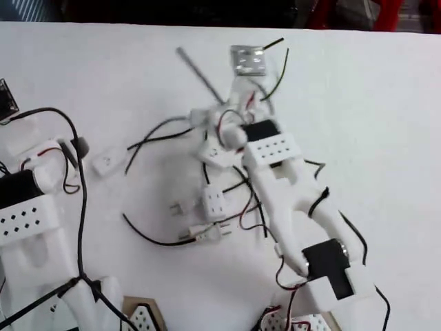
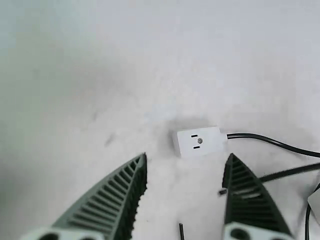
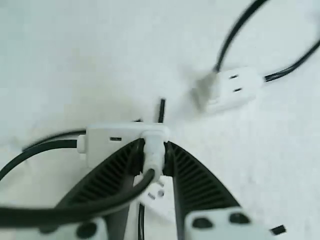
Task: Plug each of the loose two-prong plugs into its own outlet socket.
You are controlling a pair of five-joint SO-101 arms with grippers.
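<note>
A white worktop (image 1: 358,103) seen from above, strewn with small white outlets, plugs and thin black cords. The right arm stretches from the near edge toward the middle of the worktop. In its wrist view, the right pincer (image 3: 153,147) is narrowed tightly around a white plug (image 3: 153,156), one dark ribbed finger on each side. The plug's front end touches the side of a white outlet block (image 3: 112,140) raised off the worktop, and whether its prongs are inside cannot be told. The plug's black cord (image 3: 75,210) loops back over the pincer. A second outlet (image 3: 234,87), two slots facing up, lies apart from them with black cords leaving it. The left arm sits at the left side of the worktop. In its wrist view, the left pincer (image 2: 187,159) is spread wide above the surface, holding nothing. A lone outlet (image 2: 199,141) lies just beyond its fingertips with a black cord leading away. From above, a loose plug (image 1: 204,233) lies near the right arm's middle, and the right arm's wrist camera board is at the far side.
</note>
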